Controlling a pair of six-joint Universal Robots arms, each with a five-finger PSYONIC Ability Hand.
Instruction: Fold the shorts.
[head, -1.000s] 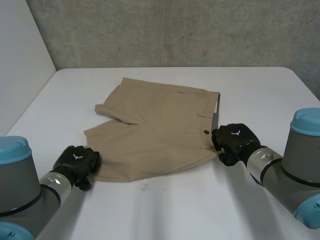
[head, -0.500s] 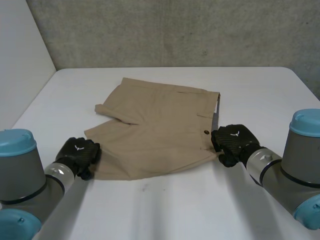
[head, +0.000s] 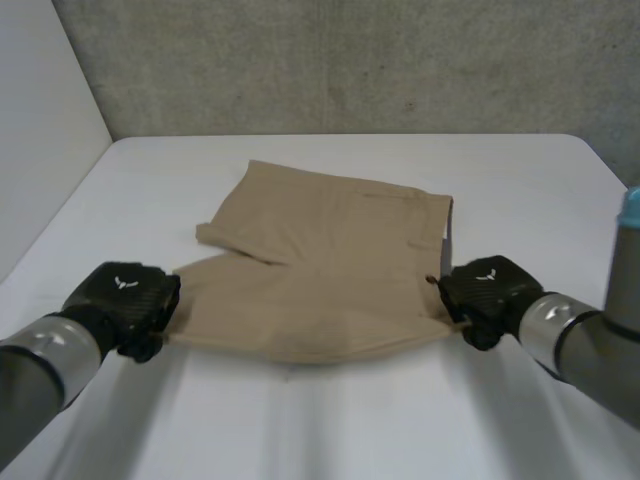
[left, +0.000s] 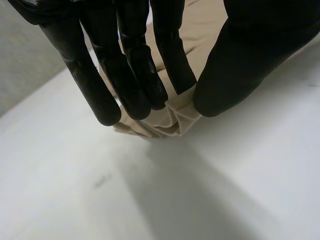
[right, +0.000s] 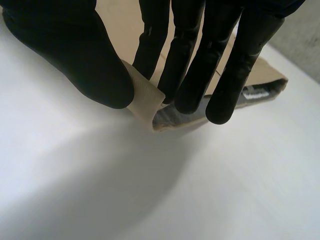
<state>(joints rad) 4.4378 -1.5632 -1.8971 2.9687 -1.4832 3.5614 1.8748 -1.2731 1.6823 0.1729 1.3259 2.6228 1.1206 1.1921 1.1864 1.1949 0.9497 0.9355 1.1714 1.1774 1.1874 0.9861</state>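
the tan cloth shorts (head: 320, 265) lie spread in the middle of the white worktop (head: 330, 430), waistband toward my right and legs toward my left. my left hand (head: 125, 305) is closed on the near leg's hem corner, the cloth pinched between thumb and fingers. my right hand (head: 488, 295) is closed on the near corner of the waistband in the same way, the thumb pressing a flap of cloth against the fingers, with the dark lining showing just beside it. the near edge runs between my two hands and is lifted well clear of the surface. i judge that no fold has been made yet: the grip is set, and what is left is to carry this near half over the far half, lay it down, and perhaps fold once more. the worktop is plain and smooth. behind it rises a grey concrete wall (head: 350, 60), and a white side panel (head: 40, 120) closes off my left.
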